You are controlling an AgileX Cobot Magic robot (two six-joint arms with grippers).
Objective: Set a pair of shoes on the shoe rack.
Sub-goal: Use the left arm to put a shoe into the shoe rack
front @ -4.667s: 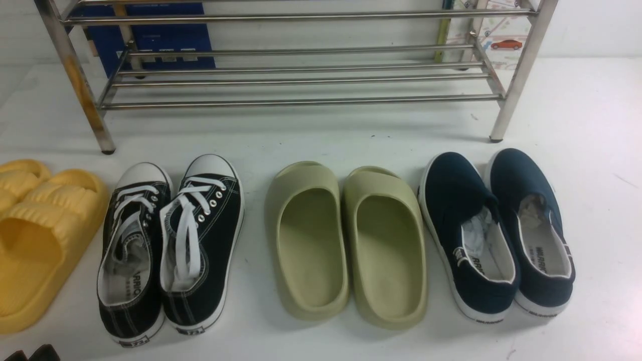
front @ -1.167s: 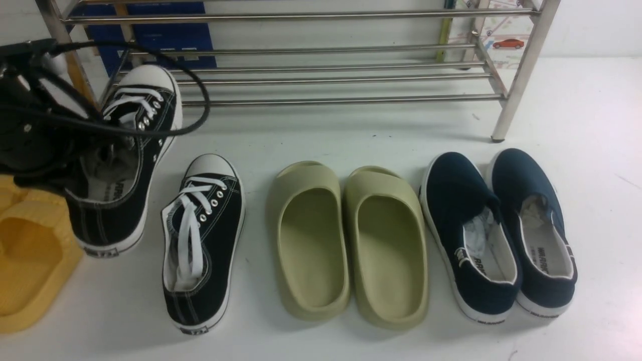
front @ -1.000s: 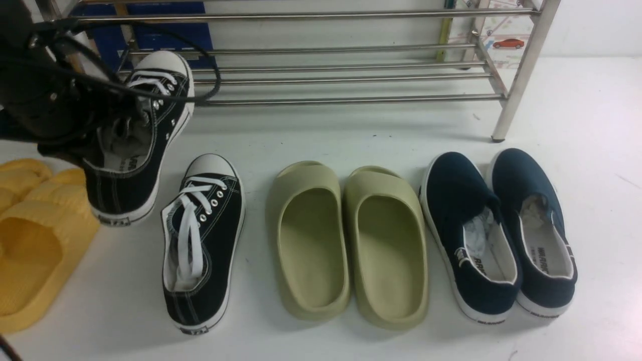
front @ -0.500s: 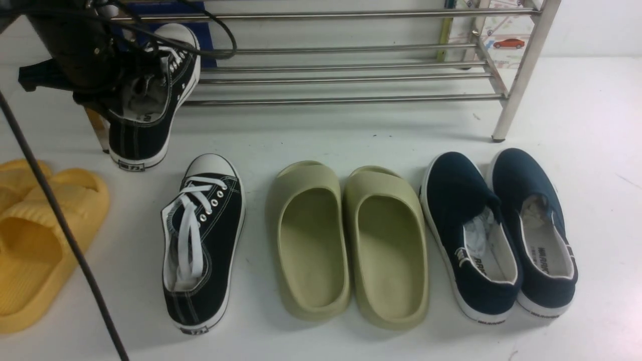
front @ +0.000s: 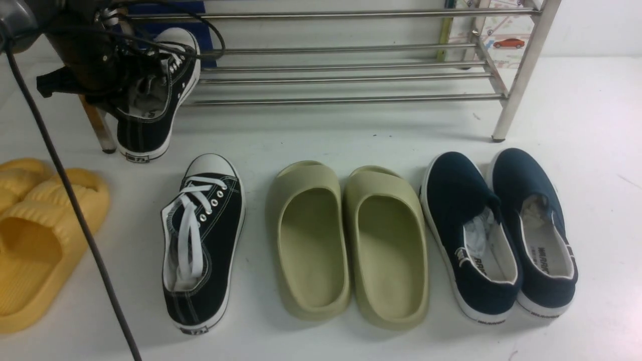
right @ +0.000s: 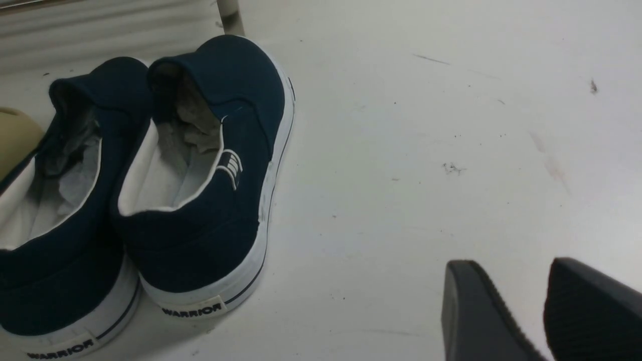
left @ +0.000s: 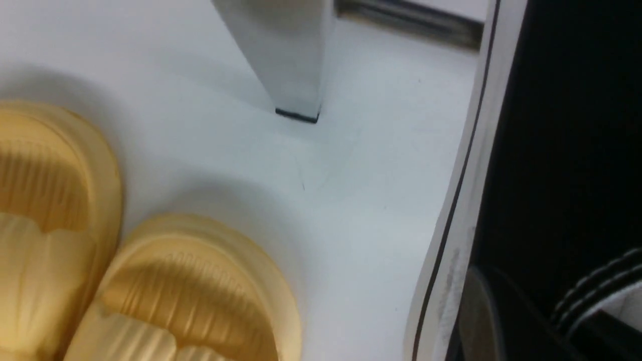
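This reads as a robotics lab bench staged like a home entryway, not a lived-in hallway. A bare, scuffed white table (front: 321,135) carries a shiny steel tube shoe rack (front: 341,101) toward its far edge. Along its near edge runs a tidy row of yellow ridged foam slides (front: 35,240), a black canvas lace-up sneaker (front: 200,245), olive-green foam slides (front: 311,250) and navy canvas slip-on shoes (front: 471,240) stuffed with paper. Toward the far left corner a black robot arm (front: 83,55) trailing looped cables has its left claw (front: 131,87) clamped on the matching black sneaker (front: 150,120), with a blue box (front: 165,7) and a cartoon road-map poster (front: 506,35) behind the rack.
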